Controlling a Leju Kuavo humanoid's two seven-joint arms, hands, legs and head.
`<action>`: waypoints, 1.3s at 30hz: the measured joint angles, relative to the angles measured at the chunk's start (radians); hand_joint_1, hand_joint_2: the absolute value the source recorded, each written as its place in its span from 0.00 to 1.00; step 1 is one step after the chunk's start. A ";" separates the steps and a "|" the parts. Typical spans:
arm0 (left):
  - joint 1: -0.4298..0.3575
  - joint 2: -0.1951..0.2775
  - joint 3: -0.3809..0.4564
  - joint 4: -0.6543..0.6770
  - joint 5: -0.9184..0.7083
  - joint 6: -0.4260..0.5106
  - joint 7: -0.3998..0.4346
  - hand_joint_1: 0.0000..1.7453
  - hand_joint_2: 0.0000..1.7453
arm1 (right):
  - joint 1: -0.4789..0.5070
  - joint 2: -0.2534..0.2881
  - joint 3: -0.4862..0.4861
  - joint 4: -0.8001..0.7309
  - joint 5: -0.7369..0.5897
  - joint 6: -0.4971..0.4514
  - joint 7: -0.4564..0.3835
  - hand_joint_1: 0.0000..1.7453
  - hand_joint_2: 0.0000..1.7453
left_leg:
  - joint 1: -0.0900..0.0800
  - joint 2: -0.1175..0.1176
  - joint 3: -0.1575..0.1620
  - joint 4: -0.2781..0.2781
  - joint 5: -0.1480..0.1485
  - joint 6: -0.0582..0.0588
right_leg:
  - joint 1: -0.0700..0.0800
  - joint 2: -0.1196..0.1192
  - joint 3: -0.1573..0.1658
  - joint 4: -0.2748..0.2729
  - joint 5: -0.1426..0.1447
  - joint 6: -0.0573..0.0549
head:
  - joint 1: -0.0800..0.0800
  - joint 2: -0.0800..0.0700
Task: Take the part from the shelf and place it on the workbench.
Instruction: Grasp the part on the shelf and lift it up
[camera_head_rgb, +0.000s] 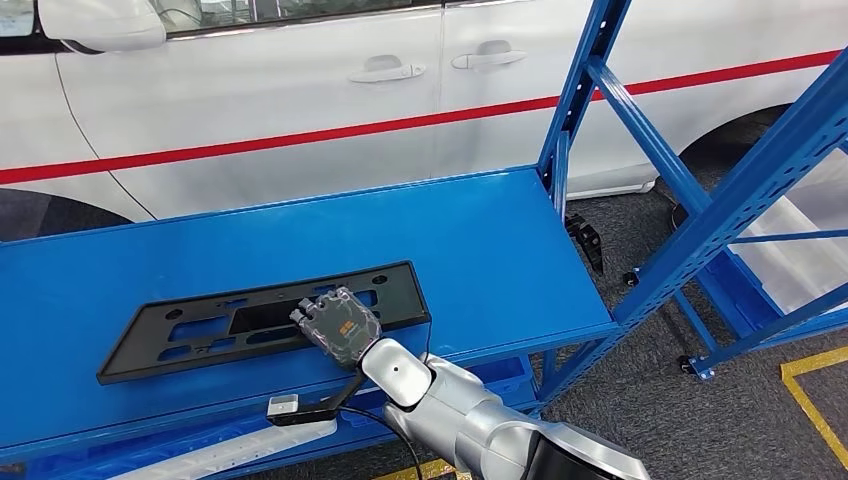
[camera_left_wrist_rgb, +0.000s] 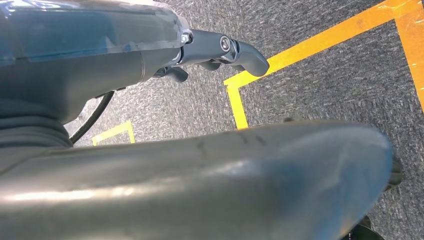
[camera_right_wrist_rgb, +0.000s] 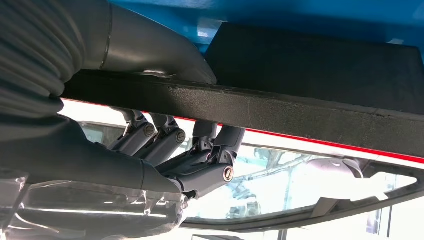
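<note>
**Right hand on the black part at the front of the blue shelf**

I see the black part, a long flat slotted frame, lying on the blue shelf near its front edge, one end angled a little toward me. My right hand is clamped on its near edge right of the middle. In the right wrist view the thumb sits on one face of the part and the dark fingers curl around the other.

Behind the shelf stands a white car with a red stripe along its doors, close to the shelf's back edge. To the right a blue upright and slanted braces of the rack cross the space beside the shelf. A black cable runs under my right arm.

My left hand hangs over grey carpet marked with yellow tape; its fingers are loosely curled and hold nothing.
</note>
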 joint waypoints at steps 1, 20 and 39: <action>0.000 0.000 0.000 0.000 0.000 0.000 0.000 0.00 0.00 | 0.000 0.000 0.000 0.000 0.001 0.002 0.001 1.00 1.00 | 0.000 0.000 0.000 0.000 0.000 0.000 | 0.000 0.000 0.000 0.000 0.000 0.000 | 0.000 0.000; 0.001 0.000 -0.091 0.000 -0.140 0.156 -0.014 0.00 1.00 | 0.000 0.002 0.000 0.008 0.013 0.005 -0.012 1.00 1.00 | 0.000 0.000 0.001 0.000 0.000 0.000 | 0.000 0.000 0.001 0.000 0.000 0.000 | 0.000 0.000; -0.022 -0.011 -0.160 0.000 -0.121 0.186 -0.032 0.00 1.00 | 0.000 0.002 -0.011 0.014 0.003 -0.017 -0.041 1.00 1.00 | 0.000 0.000 0.002 0.000 0.000 0.000 | 0.000 0.000 0.002 0.000 0.000 0.000 | 0.000 0.000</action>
